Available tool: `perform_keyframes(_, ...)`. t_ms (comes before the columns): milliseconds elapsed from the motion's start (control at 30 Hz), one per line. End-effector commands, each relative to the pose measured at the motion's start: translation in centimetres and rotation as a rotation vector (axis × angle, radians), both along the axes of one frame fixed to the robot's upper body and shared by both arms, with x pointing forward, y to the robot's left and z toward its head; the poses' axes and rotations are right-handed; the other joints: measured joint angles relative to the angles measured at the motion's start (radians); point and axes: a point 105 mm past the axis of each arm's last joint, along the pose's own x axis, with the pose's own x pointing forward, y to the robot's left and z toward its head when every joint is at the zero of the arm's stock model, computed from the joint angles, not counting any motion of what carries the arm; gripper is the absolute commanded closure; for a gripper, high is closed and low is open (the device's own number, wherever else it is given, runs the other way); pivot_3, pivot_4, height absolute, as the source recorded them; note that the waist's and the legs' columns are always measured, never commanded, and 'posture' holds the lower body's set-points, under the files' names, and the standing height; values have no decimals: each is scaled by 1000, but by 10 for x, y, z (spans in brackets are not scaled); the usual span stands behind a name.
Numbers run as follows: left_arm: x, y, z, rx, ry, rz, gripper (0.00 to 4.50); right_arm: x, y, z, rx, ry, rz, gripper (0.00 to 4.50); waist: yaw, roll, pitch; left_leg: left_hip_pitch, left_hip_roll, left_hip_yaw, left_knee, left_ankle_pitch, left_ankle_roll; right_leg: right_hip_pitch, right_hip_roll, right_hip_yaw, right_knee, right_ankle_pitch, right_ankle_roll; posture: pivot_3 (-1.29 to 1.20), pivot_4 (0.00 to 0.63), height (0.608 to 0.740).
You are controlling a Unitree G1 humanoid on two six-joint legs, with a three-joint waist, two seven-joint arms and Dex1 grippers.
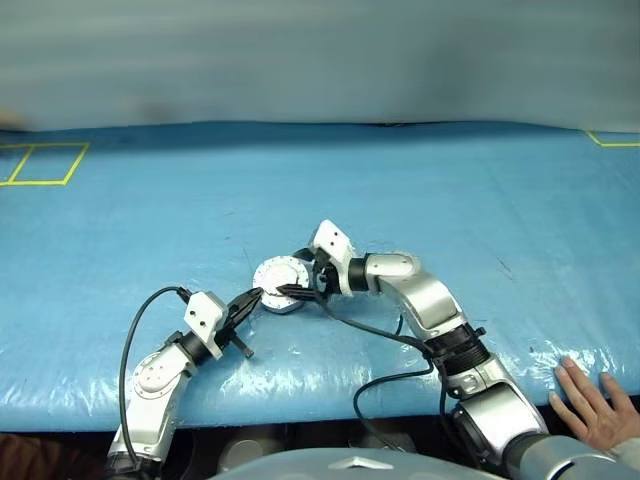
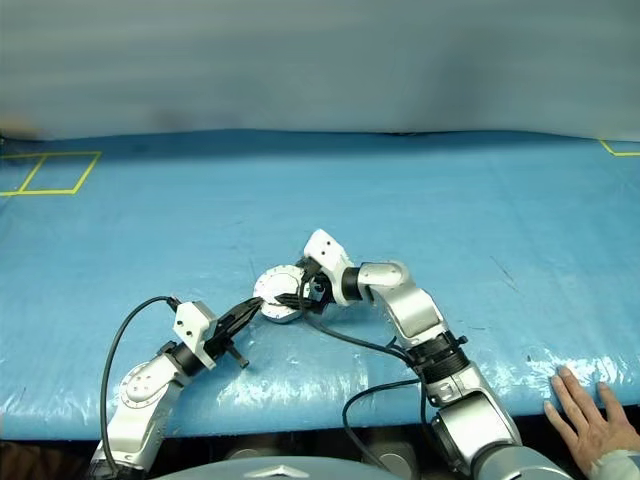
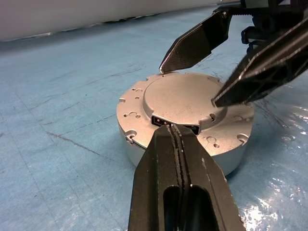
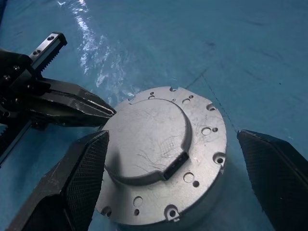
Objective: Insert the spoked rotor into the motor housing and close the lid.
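The lid (image 3: 183, 96) lies flat and closed on the motor housing (image 3: 231, 159), plain grey side up, in the middle of the blue table. The spoked rotor is hidden. My left gripper (image 3: 171, 130) is shut, and its joined tips rest against the lid's rim at a small dark slot. From the other side my right gripper (image 4: 172, 137) stands open over the lid (image 4: 144, 139). One of its fingers (image 4: 82, 173) is on each side of the housing (image 4: 207, 144), and neither touches it. In the left eye view the lid (image 1: 280, 272) sits between both grippers.
The blue plastic-covered table (image 1: 450, 200) stretches wide around the housing. A yellow tape square (image 1: 40, 163) marks the far left corner. A person's hand (image 1: 595, 400) rests on the front edge at the right. Black cables (image 1: 370, 330) trail from both wrists.
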Motion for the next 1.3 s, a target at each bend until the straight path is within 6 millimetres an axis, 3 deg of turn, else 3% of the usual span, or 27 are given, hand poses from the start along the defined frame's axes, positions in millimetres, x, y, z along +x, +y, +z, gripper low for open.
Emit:
perform_keyframes(33, -6, 1, -15, 30, 64, -5, 4500, -1, -7, 15, 132, 95, -50, 45, 3, 0, 0, -3, 0, 0, 0, 0, 0, -4, 0, 0, 0, 1, -1, 0, 150, 740)
perform_keyframes(200, -6, 1, -15, 31, 64, -5, 4500, -9, -22, 1, 217, 300, -119, 45, 6, 0, 0, -11, 0, 0, 1, 3, -4, -8, 0, 0, 0, 4, -5, 0, 150, 740)
perform_keyframes(400, -7, 2, -15, 37, 62, -4, 4500, -21, -20, -12, 283, 473, -143, 45, 4, 0, 0, -11, 0, 1, 1, 0, 0, -8, 0, 1, -1, 4, -5, 0, 150, 740)
perform_keyframes(500, -7, 2, -14, 41, 60, -4, 4500, -21, -18, -14, 316, 522, -153, 622, 3, 0, 0, -11, 0, 1, 1, 0, 1, -8, 0, 1, 0, 4, -5, 0, 150, 740)
perform_keyframes(733, -9, 4, -14, 45, 59, 1, 4500, -24, -15, -16, 330, 568, -144, 2867, 2, 0, 0, -11, 0, 1, 1, 1, -1, -8, 0, 1, -1, 4, -5, 0, 150, 740)
perform_keyframes(800, -9, 4, -13, 41, 57, 7, 4500, -25, -15, -17, 333, 578, -140, 3125, 1, 1, 0, -11, 0, 1, 1, 2, -1, -8, 0, 1, 0, 4, -5, 0, 150, 740)
perform_keyframes(900, -4, 7, -9, -19, 55, 64, 4500, -25, -15, -16, 339, 583, -144, 3144, 1, 1, 0, -10, 0, 1, 1, 0, 0, -8, 0, 1, 0, 4, -5, 0, 150, 740)
perform_keyframes(1033, 7, 11, 8, -272, 69, 158, 4500, -21, -16, -14, 373, 590, -175, 3144, -1, 0, 0, -10, 0, 1, 3, 1, 1, -8, 0, 1, 0, 5, -3, 0, 150, 740)
perform_keyframes(1267, 10, 17, 23, -477, 93, 209, 4500, -4, -23, 10, 586, 620, -245, 3144, -4, -1, 1, -11, 0, 2, 4, 5, 1, -8, 0, 1, 1, 5, -4, 0, 150, 740)
perform_keyframes(1300, 10, 17, 26, -494, 87, 220, 4329, 0, -25, 15, 623, 621, -256, 3144, -4, -1, 1, -11, 0, 2, 4, 5, 1, -8, 0, 1, 1, 5, -4, 0, 150, 740)
